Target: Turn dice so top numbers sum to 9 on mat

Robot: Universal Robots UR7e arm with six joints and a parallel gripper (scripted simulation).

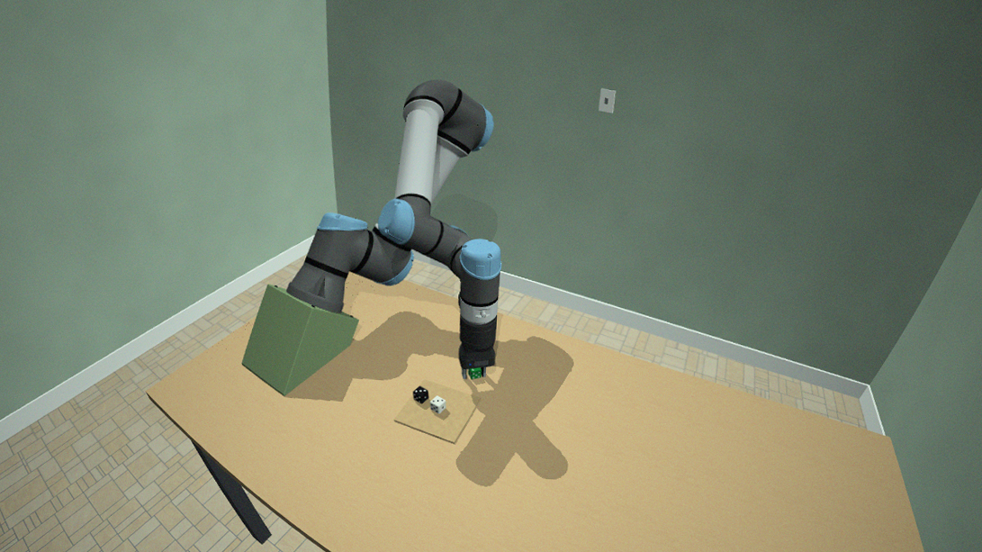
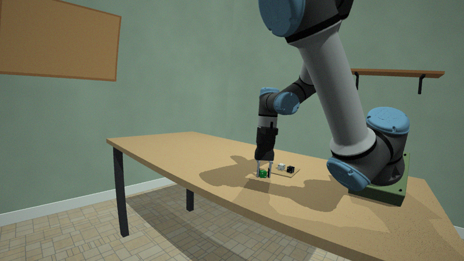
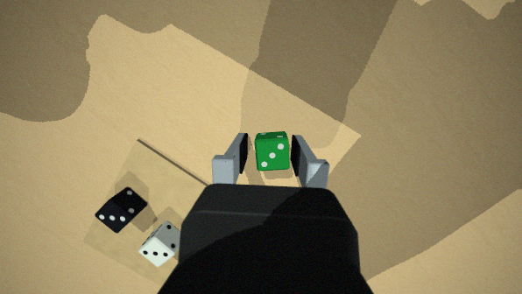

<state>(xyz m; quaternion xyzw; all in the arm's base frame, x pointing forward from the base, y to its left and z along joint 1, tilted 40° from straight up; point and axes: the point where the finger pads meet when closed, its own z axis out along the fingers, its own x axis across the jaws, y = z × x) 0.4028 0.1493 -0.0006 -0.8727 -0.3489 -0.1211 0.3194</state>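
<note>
The open hand (image 1: 475, 374) (image 2: 263, 171) (image 3: 269, 146) straddles the green die (image 1: 476, 373) (image 2: 263, 173) (image 3: 272, 153) on the tabletop (image 1: 657, 470) (image 2: 181, 163) (image 3: 175, 87), off the mat (image 1: 430, 426) (image 2: 285, 173) (image 3: 131, 162).

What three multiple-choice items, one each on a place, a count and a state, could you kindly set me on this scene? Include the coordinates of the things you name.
1. Where is the green die (image 1: 476, 373) (image 2: 263, 173) (image 3: 271, 154)?
A) On the mat (image 1: 445, 426) (image 2: 286, 174) (image 3: 162, 188)
B) On the floor
C) Beside the mat

2. How many dice are on the mat?
A) One
B) Two
C) Three

3. How is the claw (image 1: 476, 376) (image 2: 263, 175) (image 3: 269, 146)?
A) Open around the green die
B) Fully shut
C) Gripping the white die (image 1: 437, 404) (image 2: 281, 167) (image 3: 159, 244)

1 C: it lies outside the mat's edge.
2 B: only the black die (image 1: 420, 394) (image 2: 290, 169) (image 3: 120, 210) and the white die are there.
3 A: gaps show either side.
</note>
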